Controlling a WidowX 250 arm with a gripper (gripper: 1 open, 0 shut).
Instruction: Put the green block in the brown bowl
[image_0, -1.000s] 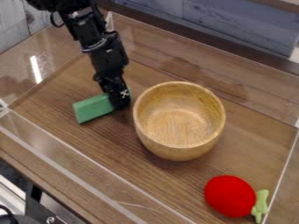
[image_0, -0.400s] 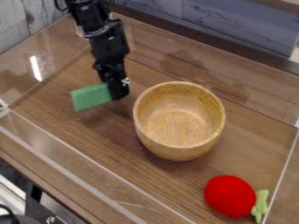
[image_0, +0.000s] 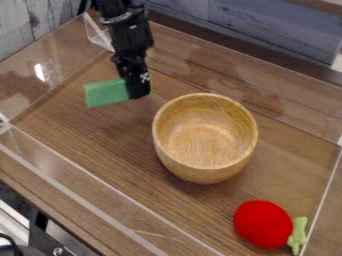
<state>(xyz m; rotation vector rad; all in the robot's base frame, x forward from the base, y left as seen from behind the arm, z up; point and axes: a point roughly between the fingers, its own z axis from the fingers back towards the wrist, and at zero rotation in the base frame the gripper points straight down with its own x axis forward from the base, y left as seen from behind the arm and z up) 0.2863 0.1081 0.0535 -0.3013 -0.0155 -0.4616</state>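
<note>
The green block (image_0: 104, 94) hangs above the table, left of the bowl, pinched at its right end by my gripper (image_0: 135, 88), which is shut on it. The black arm reaches down from the top of the view. The brown bowl (image_0: 205, 137) stands empty at the table's middle, to the right of and nearer than the block. Its rim sits a short way from the gripper's tips.
A red round object with a green tip (image_0: 267, 223) lies at the front right. The wooden table (image_0: 80, 165) has a clear plastic wall (image_0: 27, 75) around it. A grey panelled wall runs along the back.
The gripper has lifted the green block off the table, rising and moving toward the back. The bowl and the red object have stayed put.
</note>
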